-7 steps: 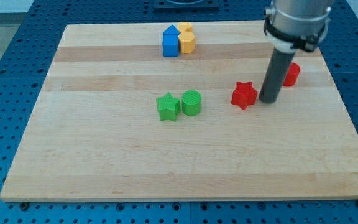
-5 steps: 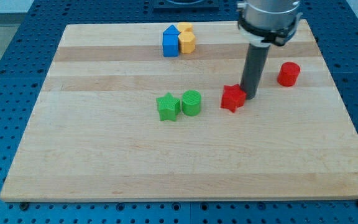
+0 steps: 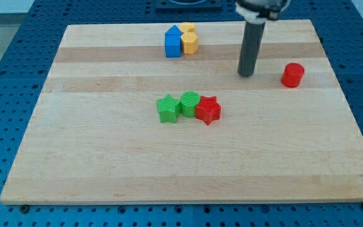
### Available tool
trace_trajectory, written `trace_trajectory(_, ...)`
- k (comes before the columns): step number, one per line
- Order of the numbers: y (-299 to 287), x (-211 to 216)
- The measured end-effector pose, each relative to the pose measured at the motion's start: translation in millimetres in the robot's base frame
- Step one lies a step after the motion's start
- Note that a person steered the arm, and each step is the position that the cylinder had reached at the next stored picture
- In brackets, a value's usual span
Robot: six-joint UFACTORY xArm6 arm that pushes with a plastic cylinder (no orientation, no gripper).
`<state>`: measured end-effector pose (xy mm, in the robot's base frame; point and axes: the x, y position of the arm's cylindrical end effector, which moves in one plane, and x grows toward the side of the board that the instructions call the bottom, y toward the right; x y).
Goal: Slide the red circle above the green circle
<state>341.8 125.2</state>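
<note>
- Wooden board (image 3: 106, 170): the lower part of the frame carries no blocks.
- Centre cluster: green star (image 3: 167, 108), green circle (image 3: 190, 103) and red star (image 3: 208, 110) sit in a row, each touching its neighbour. The red star lies against the green circle's right side.
- Task block: red circle (image 3: 292, 75) stands alone at the right of the frame, well apart from the green circle and slightly higher in the frame.
- My tip (image 3: 246, 74): resting on the board left of the red circle, with a clear gap between them; it touches no block. The arm ends in a plain rod, so there are no fingers to be apart or together.
- Upper centre: blue block (image 3: 172, 41) and two yellow blocks (image 3: 189, 39) are packed together, touching.
- Risk: the tip is on the wrong side of the red circle; a push from here would likely drive it toward the board's right edge.
- Risk: an off-centre push may let the round block roll off the rod.
- Risk: a low path could strike the red star and shift the green circle; a high path could overshoot toward the blue block.
</note>
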Motion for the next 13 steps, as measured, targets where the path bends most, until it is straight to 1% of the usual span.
trace_trajectory(1,41,-27)
trace_trajectory(2,119,-27)
trace_trajectory(3,190,8)
trace_trajectory(4,191,20)
trace_trajectory(6,157,31)
trace_trajectory(9,73,31)
trace_trajectory(13,-11,31)
